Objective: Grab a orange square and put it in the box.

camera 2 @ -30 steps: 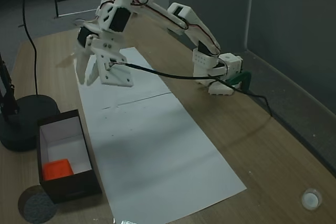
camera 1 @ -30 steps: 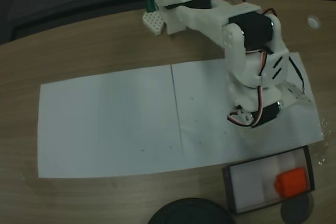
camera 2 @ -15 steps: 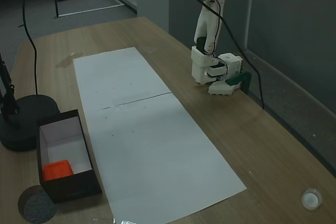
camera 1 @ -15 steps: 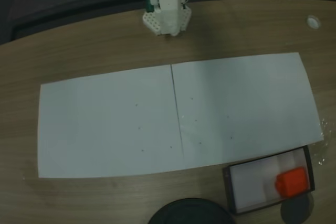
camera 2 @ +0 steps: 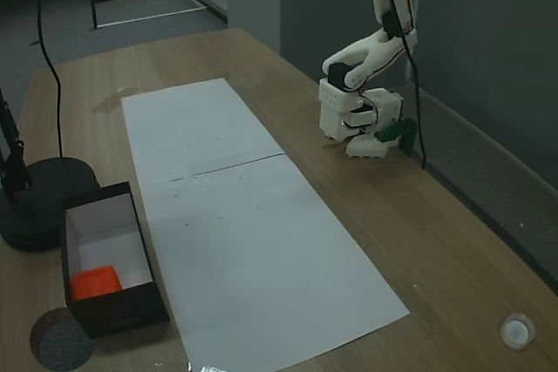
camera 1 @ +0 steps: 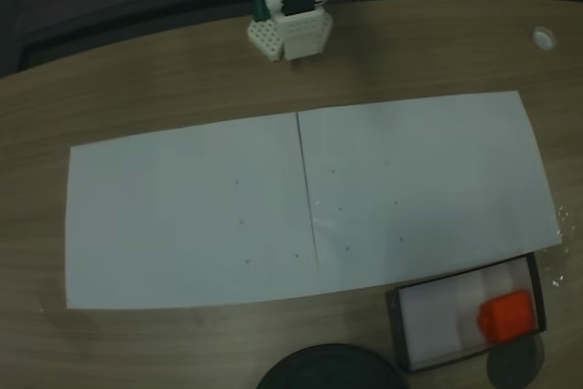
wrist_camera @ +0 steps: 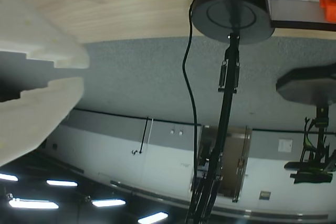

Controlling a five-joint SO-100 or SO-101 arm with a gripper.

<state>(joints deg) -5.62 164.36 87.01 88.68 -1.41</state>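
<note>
One orange square [camera 1: 506, 315] lies inside the box [camera 1: 399, 316] at the tabletop [camera 2: 261, 67] corner — placement looks complete. Tool [wrist_camera: 63, 74], blurred at the wrist view's left edge, appears nearly closed and empty, raised well apart from the box. Next move — probably only settling the arm [camera 2: 366, 54] at rest.

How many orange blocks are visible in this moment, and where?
1. The orange square lies inside the box, at its right end in a fixed view; none is on the white paper.
</note>
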